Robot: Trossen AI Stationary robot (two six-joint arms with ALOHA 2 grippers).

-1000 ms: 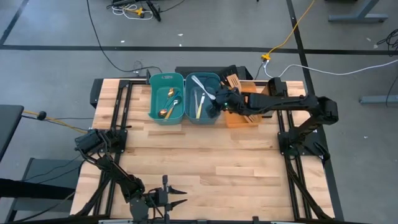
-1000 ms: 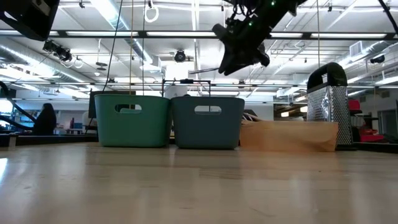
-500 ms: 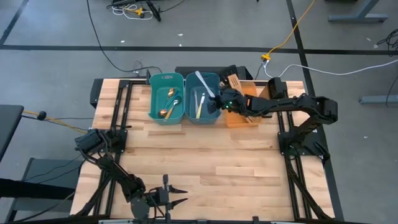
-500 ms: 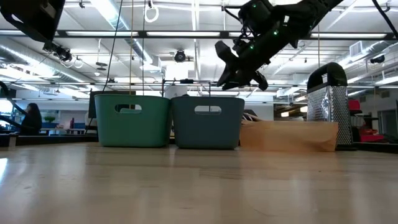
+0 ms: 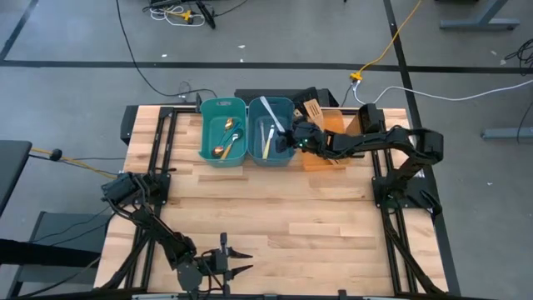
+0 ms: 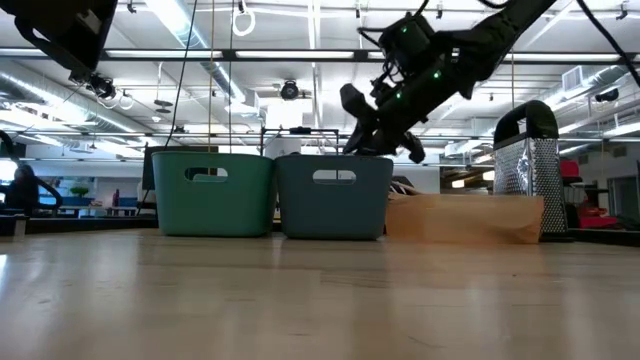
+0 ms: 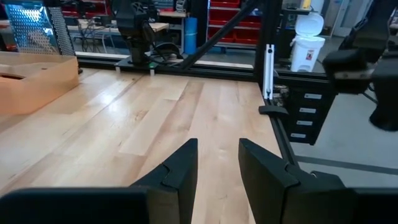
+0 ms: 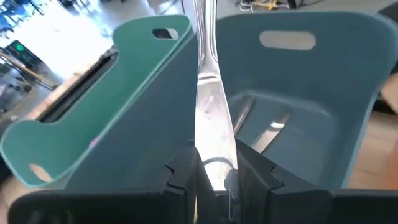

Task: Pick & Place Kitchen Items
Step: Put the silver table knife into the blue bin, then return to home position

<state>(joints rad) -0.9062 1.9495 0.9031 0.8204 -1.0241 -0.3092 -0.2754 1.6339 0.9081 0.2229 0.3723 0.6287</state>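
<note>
The right claw (image 8: 211,177) grips a silver utensil (image 8: 208,118) above the blue bin (image 5: 272,154), which already holds cutlery. Wooden spatulas (image 5: 313,110) wait on the orange tray (image 5: 333,123). The left claw (image 7: 217,168) idles open at the surface's (image 5: 275,208) near edge.

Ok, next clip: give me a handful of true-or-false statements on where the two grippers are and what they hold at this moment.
1. The right gripper is shut on a silver utensil. True.
2. The right gripper hangs over the green bin. False: it is over the blue bin, beside the green one.
3. The left gripper holds a wooden spatula. False: its fingers are apart with nothing between them, at the near edge of the table.
4. Cutlery already lies in the blue bin. True.
5. The green bin has nothing in it. False: gold spoons lie inside.
</note>
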